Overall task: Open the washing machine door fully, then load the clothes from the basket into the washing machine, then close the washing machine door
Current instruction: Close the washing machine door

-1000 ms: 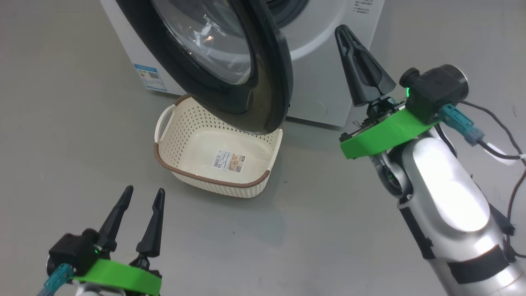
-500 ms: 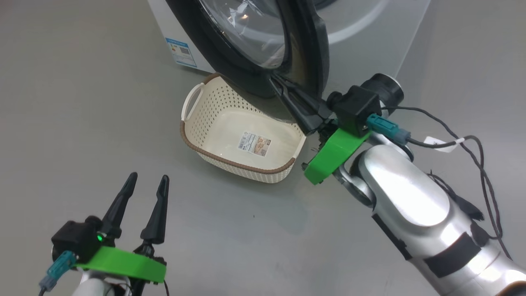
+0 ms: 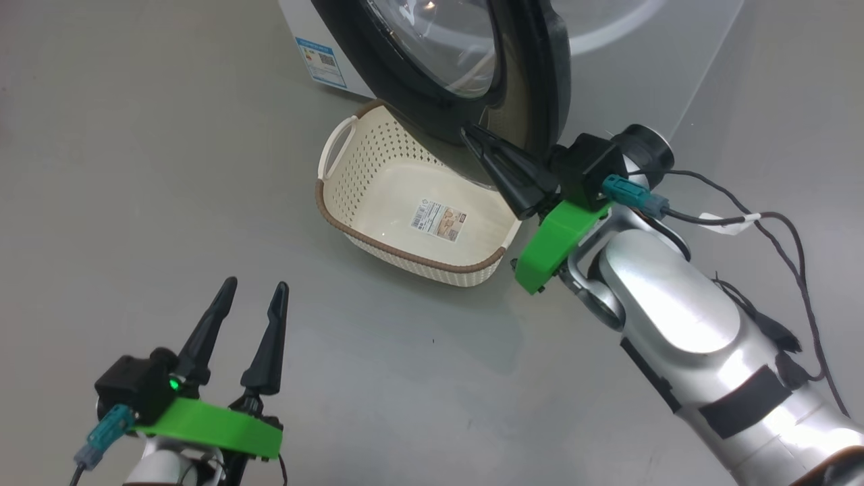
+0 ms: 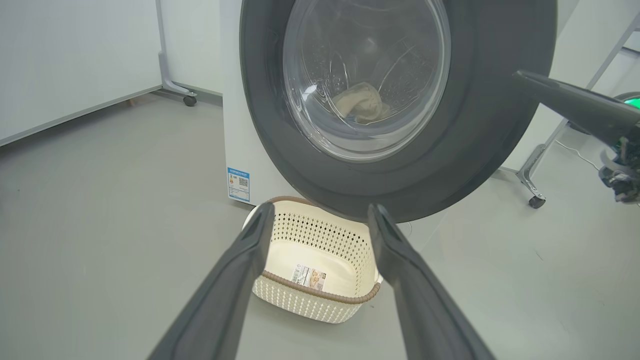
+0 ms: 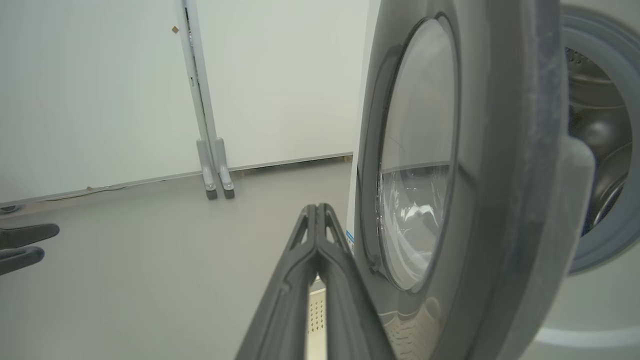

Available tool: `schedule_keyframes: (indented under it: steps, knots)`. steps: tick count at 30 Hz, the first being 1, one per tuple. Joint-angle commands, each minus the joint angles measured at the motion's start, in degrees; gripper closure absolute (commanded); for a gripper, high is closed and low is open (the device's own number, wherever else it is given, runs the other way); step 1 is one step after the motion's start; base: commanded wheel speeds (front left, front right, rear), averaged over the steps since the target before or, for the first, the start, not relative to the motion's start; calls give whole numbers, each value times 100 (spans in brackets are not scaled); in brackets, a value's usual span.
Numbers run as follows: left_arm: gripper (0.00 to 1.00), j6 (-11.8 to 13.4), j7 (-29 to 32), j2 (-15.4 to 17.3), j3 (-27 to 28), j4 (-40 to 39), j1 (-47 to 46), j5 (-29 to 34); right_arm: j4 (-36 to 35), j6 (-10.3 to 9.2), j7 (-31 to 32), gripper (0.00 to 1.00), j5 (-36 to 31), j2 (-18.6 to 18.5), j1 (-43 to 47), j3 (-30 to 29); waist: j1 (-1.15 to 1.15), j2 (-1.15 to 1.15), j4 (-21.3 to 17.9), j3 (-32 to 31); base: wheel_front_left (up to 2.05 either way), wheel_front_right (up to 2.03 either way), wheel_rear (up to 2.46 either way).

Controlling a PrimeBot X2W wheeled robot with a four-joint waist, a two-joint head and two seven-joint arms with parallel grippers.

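An unreadable barcode sticker point(image 3: 439, 221) in basket point(image 3: 385, 152) at six o'clock of washing machine door point(image 4: 480, 125), left gripper point(image 3: 256, 283) spread, right gripper point(image 3: 470, 137) closed.

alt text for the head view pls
The robot's right hand, dark fingers shut, points at the lower rim of the round black-rimmed glass washing machine door, which is swung out above an empty cream perforated plastic basket. The open left hand hovers at lower left.

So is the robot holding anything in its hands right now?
No, nothing is held. The left gripper is open and empty. The right gripper is shut on nothing, its tips close beside the washing machine door.
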Motion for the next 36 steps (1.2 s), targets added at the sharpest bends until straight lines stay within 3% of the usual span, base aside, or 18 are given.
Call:
schedule_keyframes:
  steps: [1,23,36]
  knots:
    - [0,-1,-63,105,216,-123,-254,-66,-67,1,-38,100,23,55,-187,-55,0,0,11,31,0,0,0]
    - [0,-1,-63,136,171,-141,-584,-144,641,1,-38,100,-755,49,-641,-1245,0,0,113,540,0,0,0]
    - [0,-1,-63,-3,25,-168,-852,-243,1014,1,-38,100,-1175,-290,-1207,-2162,0,0,347,985,0,0,0]
